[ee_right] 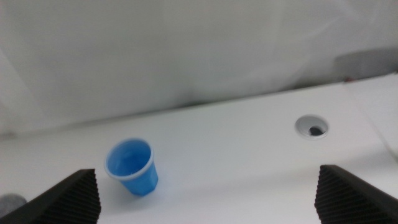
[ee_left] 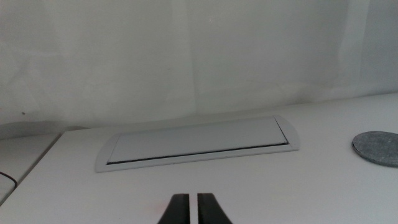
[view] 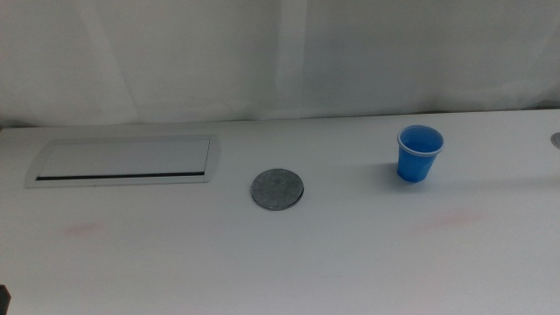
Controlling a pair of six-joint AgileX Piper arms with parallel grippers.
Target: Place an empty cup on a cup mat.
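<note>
Out of the middle view, the right arm shows only through its own wrist camera; the left gripper's dark tip shows at the middle view's lower-left edge. In the left wrist view the left gripper (ee_left: 192, 208) hangs low over the white table (view: 350, 254), its two dark jaws pressed almost together with just a thin pale slit between them — closed on nothing. It faces the flat white rectangular panel (ee_left: 199, 143), a smooth plate with rounded corners and a dark slot along its near edge, set flush in the tabletop.

In the right wrist view the right gripper (ee_right: 205, 196) is spread wide — its jaws show as two dark, matte, grainy wedges at opposite lower corners of the picture, with nothing between them. It looks down at an angle toward the cup (ee_right: 132, 167), which is well apart from both jaws.

The cup (view: 419, 153) stands upright on the table's right part, a small tapered piece of bright blue plastic with a pale whitish rim and a blue inside. The cup mat (view: 277, 189) lies flat near the table's middle, well to the left of the cup and not touching it: a round dark grey disc with a speckled, felt-like surface. The panel lies further left of the mat. A small round grey-rimmed hole (ee_right: 312, 127) sits in the tabletop beyond the cup on its right side. A pale, softly creased backdrop (view: 280, 52) rises behind the table.
</note>
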